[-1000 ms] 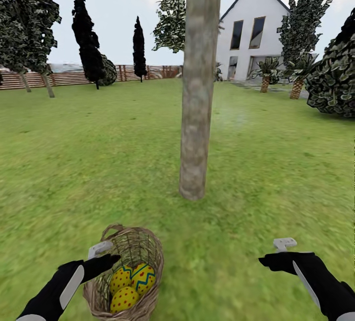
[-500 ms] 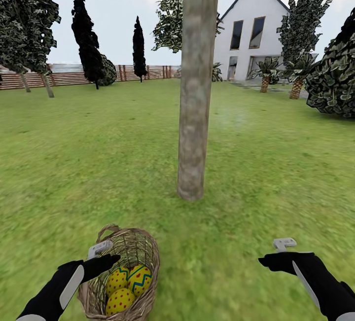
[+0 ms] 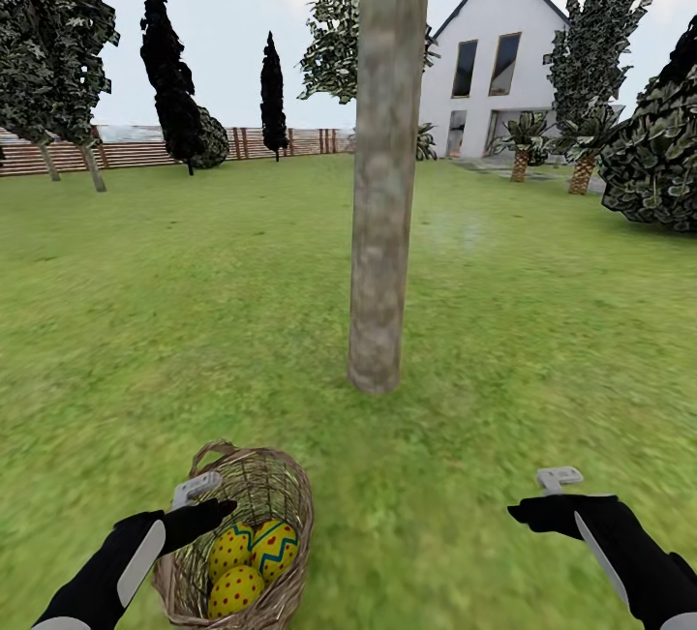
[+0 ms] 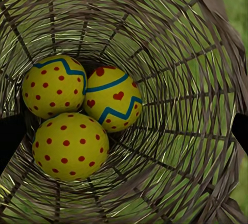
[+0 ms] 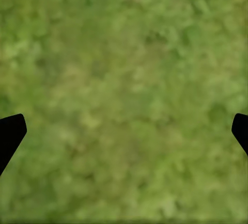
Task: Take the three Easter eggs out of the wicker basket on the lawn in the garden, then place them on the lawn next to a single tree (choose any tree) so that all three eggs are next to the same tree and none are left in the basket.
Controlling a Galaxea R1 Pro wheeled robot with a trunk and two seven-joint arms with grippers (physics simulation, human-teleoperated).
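Basket (image 3: 242, 538) on lawn (image 3: 503, 320), near side of tree (image 3: 382, 224), w/ 3 eggs (image 4: 77, 118) inside, touching. L claw (image 3: 198, 499) at basket rim; grip unclear. R claw (image 5: 124, 131) wide open, empty, over grass.

garden lawn (image 3: 194, 272), fence (image 3: 145, 151), white house (image 3: 494, 59)

Blurred green lawn (image 5: 124, 90) between 2 spread black fingertips (image 5: 10, 131).

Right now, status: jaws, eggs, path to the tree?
Left gripper at brown wicker basket rim, jaws open. Right gripper open over green lawn. Three yellow dotted eggs in basket. Grey-brown trunk ahead, nothing between.
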